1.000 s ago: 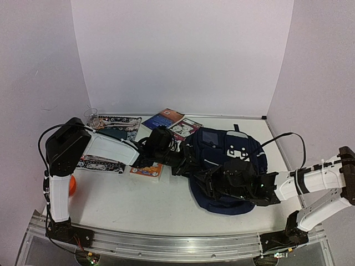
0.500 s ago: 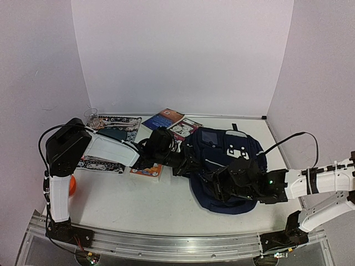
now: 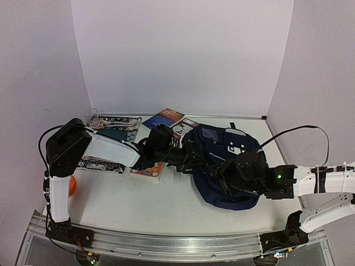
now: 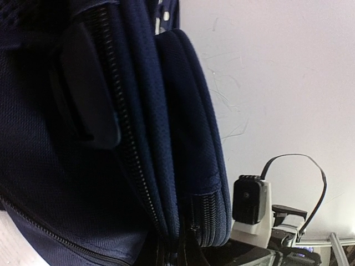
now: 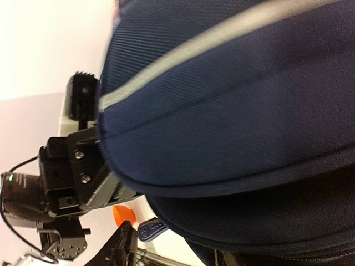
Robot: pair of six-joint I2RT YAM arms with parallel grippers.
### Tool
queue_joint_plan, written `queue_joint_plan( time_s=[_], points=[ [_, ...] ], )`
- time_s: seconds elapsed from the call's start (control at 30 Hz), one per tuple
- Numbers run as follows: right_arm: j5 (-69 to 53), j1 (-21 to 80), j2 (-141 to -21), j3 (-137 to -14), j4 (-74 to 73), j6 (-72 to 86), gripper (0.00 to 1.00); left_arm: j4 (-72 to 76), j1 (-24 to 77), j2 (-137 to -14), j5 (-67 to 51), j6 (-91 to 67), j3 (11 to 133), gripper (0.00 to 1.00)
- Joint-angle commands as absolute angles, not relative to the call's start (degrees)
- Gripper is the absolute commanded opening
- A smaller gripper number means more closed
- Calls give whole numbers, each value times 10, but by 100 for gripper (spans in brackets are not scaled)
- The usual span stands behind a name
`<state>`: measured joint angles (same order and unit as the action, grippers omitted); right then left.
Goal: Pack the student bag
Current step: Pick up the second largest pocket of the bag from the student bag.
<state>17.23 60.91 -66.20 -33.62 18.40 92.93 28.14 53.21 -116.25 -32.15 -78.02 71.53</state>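
Navy student bag [image 3: 223,145]: one; left claw [image 3: 188,158] clenched on its edge; right claw [image 3: 219,177]: cannot tell.

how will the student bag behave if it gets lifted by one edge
Probably floppy: the student bag is soft fabric that bulges and folds in the left wrist view, so it should sag. Woven cloth likely grips well. It lies flat, so rolling looks unlikely.

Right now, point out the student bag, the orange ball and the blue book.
student bag [image 3: 213,137]: top view, upper front pocket.
orange ball [image 3: 71,185]: top view, exposed right side.
blue book [image 3: 163,118]: top view, middle of cover.
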Motion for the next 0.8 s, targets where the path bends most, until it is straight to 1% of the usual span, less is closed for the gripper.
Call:
queue_joint_plan(
  time_s=[0.0,0.17,0.33,0.43,0.6,0.77],
  points=[
    [211,581,-627,-373,113,795,49,402,535,-1094,-334,-738,762,0],
    [178,577,-633,-416,53,748,48,402,535,-1095,-308,-708,729,0],
    [155,577,-634,-436,-10,735,48,402,544,-1121,-305,-698,733,0],
    [149,578,-636,-468,-67,711,48,402,544,-1139,-295,-707,730,0],
    [179,609,-656,-536,-168,708,48,402,545,-1167,-272,-702,738,0],
    [203,625,-678,-558,-174,719,48,403,547,-1184,-278,-712,749,0]
  ],
)
